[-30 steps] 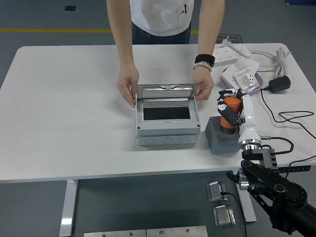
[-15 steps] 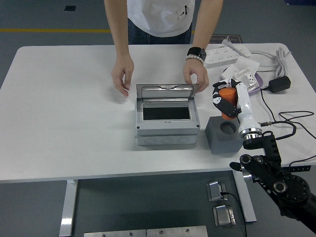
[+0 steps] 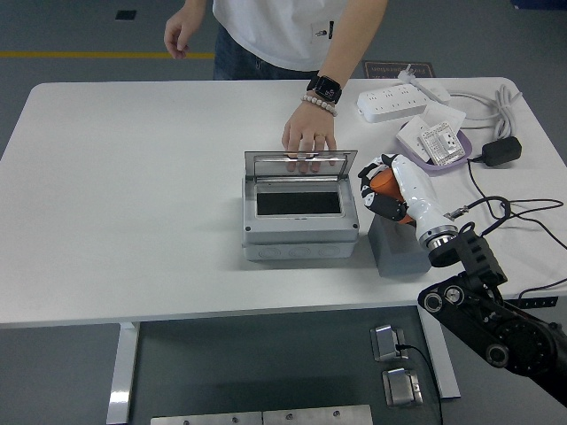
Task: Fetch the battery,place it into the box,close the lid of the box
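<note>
My right hand [image 3: 383, 188] has its white and black fingers curled tight around the orange cylindrical battery [image 3: 387, 181], holding it in the air just beside the right wall of the grey plastic box [image 3: 299, 233]. Below my wrist stands the dark grey foam block [image 3: 397, 245], on the white desk [image 3: 124, 195]. The box sits at the desk's middle with its clear hinged lid [image 3: 300, 163] standing upright at the back, the dark opening showing. A person at the far side holds one hand [image 3: 309, 137] behind the clear lid, fingers showing through it; a wrist with a black watch [image 3: 325, 87] shows above it. The person's other hand [image 3: 182, 31] hangs off the desk.
</note>
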